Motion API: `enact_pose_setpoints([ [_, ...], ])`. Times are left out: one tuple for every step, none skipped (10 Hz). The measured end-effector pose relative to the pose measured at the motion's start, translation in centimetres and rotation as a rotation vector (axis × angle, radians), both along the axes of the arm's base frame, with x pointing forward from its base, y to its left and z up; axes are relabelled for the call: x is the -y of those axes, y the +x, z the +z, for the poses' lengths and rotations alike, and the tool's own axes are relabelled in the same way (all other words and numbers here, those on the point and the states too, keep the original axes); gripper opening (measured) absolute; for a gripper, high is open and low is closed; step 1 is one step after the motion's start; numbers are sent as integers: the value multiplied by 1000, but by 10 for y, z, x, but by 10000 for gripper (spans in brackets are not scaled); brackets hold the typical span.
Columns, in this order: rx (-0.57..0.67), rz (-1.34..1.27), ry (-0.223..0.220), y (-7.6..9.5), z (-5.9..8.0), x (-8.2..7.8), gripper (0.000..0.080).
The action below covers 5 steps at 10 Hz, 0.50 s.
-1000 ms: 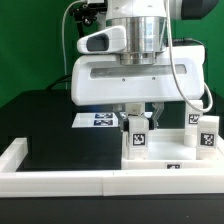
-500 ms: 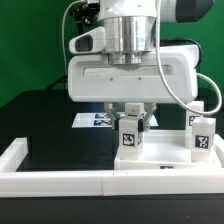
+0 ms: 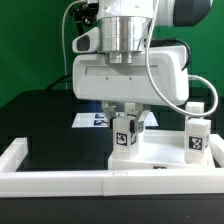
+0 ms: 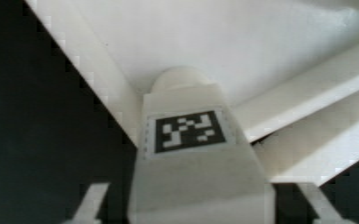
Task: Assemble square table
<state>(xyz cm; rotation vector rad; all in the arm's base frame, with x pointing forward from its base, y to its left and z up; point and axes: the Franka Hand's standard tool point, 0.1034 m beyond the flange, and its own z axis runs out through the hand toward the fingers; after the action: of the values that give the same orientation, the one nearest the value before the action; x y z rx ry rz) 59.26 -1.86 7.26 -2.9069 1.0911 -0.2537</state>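
Note:
My gripper [image 3: 128, 124] is shut on a small white leg [image 3: 125, 136] with a black-and-white tag, held upright at the near left corner of the square table's white slab [image 3: 160, 166]. I cannot tell whether the leg's foot touches the slab. In the wrist view the same leg [image 4: 190, 120] fills the middle between my two fingers [image 4: 94, 204], with the slab [image 4: 211, 30] behind it. A second tagged leg [image 3: 197, 140] stands upright on the slab's right side in the exterior view.
A long white rail [image 3: 60, 180] borders the black surface along the front and left. The marker board [image 3: 92, 120] lies flat behind the gripper. The arm's wide white body hangs over the slab and leaves its back edge in view.
The gripper with its leg has shifted towards the exterior view's left. The slab and the standing leg on its right side have shifted the same way.

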Motion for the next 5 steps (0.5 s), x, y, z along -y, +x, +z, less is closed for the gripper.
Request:
enact_pose_setpoints([
  [-1,0,0,0,-1,0,311],
  [-1,0,0,0,-1,0,477],
  [-1,0,0,0,-1,0,613],
  [-1,0,0,0,-1,0,638],
  [-1,0,-1,0,-1,0,638],
])
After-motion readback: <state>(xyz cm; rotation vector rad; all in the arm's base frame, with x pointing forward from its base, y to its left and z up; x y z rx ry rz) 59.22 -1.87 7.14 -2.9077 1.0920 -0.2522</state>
